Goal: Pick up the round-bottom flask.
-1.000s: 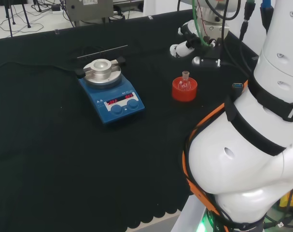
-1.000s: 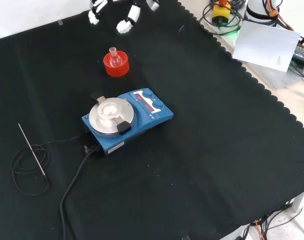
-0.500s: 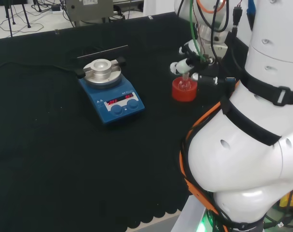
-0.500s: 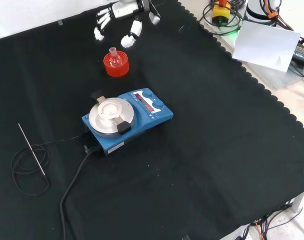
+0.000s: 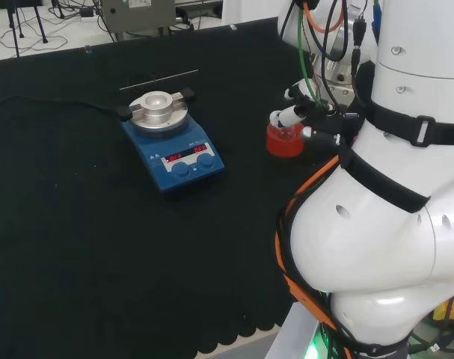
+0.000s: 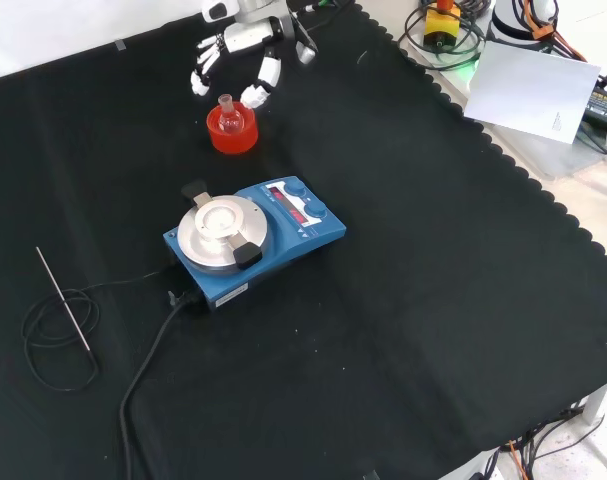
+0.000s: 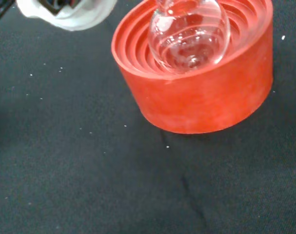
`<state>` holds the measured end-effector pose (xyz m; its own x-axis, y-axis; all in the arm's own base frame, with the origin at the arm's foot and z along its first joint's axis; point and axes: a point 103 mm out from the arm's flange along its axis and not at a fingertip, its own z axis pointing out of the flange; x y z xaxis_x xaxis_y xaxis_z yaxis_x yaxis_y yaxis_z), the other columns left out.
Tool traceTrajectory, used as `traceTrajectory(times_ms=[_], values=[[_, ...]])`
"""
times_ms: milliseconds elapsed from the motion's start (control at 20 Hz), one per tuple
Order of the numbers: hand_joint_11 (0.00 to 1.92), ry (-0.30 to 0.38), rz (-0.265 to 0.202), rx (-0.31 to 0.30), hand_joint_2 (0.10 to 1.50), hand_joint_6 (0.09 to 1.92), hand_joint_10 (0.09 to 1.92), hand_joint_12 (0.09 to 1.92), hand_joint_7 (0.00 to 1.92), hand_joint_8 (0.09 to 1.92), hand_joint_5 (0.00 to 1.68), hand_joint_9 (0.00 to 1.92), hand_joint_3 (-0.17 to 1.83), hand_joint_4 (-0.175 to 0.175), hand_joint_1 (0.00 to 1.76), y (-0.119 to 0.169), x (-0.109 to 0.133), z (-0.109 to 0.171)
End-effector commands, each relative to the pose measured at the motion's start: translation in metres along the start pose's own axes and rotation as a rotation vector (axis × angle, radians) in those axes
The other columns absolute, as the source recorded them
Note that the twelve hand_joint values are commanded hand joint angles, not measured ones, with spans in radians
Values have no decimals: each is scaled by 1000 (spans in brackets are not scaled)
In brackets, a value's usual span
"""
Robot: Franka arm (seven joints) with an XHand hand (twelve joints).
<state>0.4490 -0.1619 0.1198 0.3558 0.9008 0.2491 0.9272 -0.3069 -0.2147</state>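
Front view, flask: one clear round-bottom flask (image 6: 226, 116) seated upright in one red ribbed stand (image 6: 232, 132).
Stirrer: one blue hotplate stirrer (image 6: 254, 238) nearer the camera, well apart from the stand.
Probe: one thin rod (image 6: 63, 299) with coiled cable, at left.
Hand: hand (image 6: 245, 52) just behind the flask, fingers spread, holding nothing.
Wrist view: flask bulb (image 7: 189, 34) resting in the stand's ribbed hollow (image 7: 199, 78).

black cloth (image 6: 403, 300) with a scalloped edge covers the bench. past it in the front view lie a white sheet (image 6: 535, 90) and coiled cables (image 6: 445, 40). in the head view, a pale floor (image 5: 32, 34) and a grey box (image 5: 137, 15) lie behind.
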Motion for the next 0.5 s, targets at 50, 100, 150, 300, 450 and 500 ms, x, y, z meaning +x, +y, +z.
traceTrajectory(times_ms=[50,100,150,300,450,500], values=[[18,10,6,1,622,87,662,1376,237,610,557,414,679,-31,789,3,-6,5],[18,10,8,2,621,87,662,1377,237,611,558,414,680,-31,790,3,-6,5],[18,11,8,3,621,87,663,1377,237,611,559,414,680,-32,790,4,-7,6],[18,19,9,3,617,87,664,1378,236,612,563,414,681,-32,796,7,-10,10],[18,18,12,3,613,87,665,1379,236,614,566,415,680,-33,808,8,-10,12],[19,18,13,4,612,87,665,1379,236,614,568,415,680,-34,812,9,-11,12]])
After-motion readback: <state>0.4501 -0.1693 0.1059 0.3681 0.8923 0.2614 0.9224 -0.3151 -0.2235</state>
